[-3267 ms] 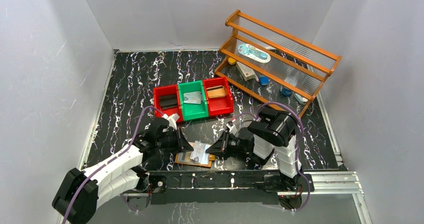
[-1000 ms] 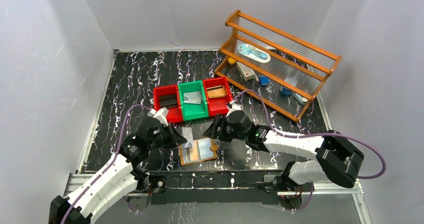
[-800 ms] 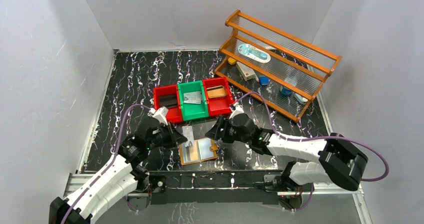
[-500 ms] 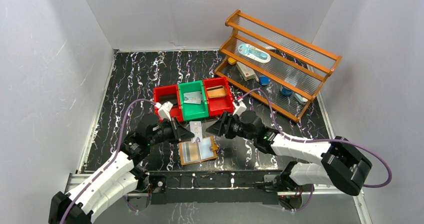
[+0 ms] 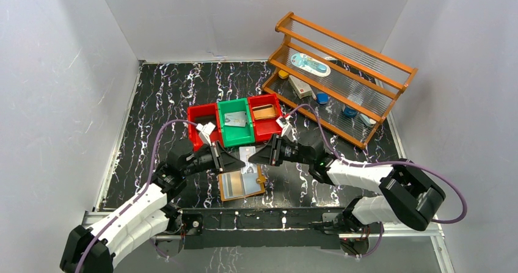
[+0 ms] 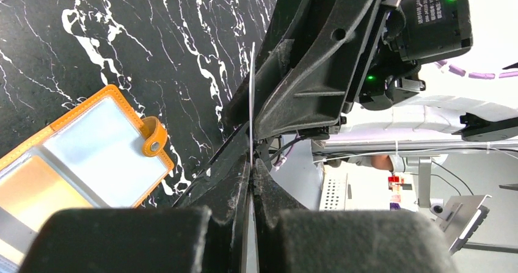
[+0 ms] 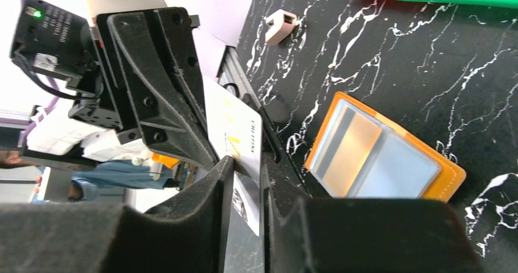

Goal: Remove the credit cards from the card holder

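The left fingers (image 6: 229, 193) are clamped on the lower edge of a thin, pale grey-white plastic credit card (image 6: 251, 102), which appears from the left wrist as a single upright line rising out of their tips. From above, the same fingers (image 5: 227, 161) point toward the right fingers (image 5: 258, 155), and the card (image 5: 246, 156) stands between the two sets of tips, lifted clear of the black, white-veined marble surface (image 5: 165, 96).

The right fingers (image 7: 207, 224) flank the card (image 7: 244, 145), one on each face, with only a narrow gap between them. Its printed face shows in that gap. Whether they already press on it cannot be told.

The palm-sized tan-orange leather card holder (image 5: 241, 184) lies open and flat on the surface, just below the meeting fingertips and on the side toward the arm bases. No finger touches it. Its clear grey-blue pockets face up, and its small snap tab (image 6: 154, 140) sticks out from the edge nearest the right fingers. A grey-beige card (image 7: 342, 157) shows through one pocket.

Just beyond the fingertips stands a row of three plastic bins, red (image 5: 192, 111), green (image 5: 238, 141) and red (image 5: 272, 135). A wooden rack (image 5: 342, 59) sits farther off, past the right fingers.
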You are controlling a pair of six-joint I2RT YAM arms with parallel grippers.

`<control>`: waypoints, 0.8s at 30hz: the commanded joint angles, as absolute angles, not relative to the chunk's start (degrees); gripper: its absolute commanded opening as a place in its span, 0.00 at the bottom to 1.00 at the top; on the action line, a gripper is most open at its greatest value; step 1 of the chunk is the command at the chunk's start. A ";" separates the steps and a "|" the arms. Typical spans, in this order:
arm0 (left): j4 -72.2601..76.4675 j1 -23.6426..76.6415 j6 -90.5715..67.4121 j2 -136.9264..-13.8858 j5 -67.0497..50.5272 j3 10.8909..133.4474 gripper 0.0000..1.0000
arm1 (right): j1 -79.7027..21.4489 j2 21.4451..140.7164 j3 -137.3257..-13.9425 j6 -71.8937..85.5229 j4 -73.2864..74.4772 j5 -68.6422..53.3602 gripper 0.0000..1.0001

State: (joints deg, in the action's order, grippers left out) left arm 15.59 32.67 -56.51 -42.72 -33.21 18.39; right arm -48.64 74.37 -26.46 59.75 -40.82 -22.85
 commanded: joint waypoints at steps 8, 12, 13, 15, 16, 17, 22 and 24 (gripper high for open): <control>19.83 32.40 -57.80 -42.49 -37.63 17.93 0.00 | -46.54 74.66 -24.46 62.95 -53.98 -29.71 0.19; 19.91 32.41 -57.83 -42.93 -38.06 18.30 0.00 | -46.44 74.45 -23.73 63.84 -56.69 -30.29 0.16; 19.54 32.35 -57.57 -43.02 -38.06 18.40 0.00 | -46.37 74.46 -23.53 64.08 -57.07 -30.23 0.15; 18.58 32.40 -57.31 -43.11 -37.70 18.73 0.00 | -46.24 74.45 -23.30 64.39 -57.57 -30.38 0.13; 17.99 32.36 -57.31 -43.06 -37.34 18.92 0.00 | -46.22 74.32 -23.29 64.49 -57.63 -30.48 0.11; 17.66 32.33 -57.30 -43.00 -37.18 19.10 0.01 | -46.23 74.13 -23.29 64.59 -57.59 -30.49 0.08; 15.10 32.34 -55.63 -42.76 -35.50 19.85 0.16 | -46.23 72.09 -23.56 63.50 -54.01 -30.13 0.00; 12.57 32.36 -54.67 -42.76 -34.79 20.79 0.24 | -46.23 70.71 -23.40 62.90 -51.71 -28.97 0.00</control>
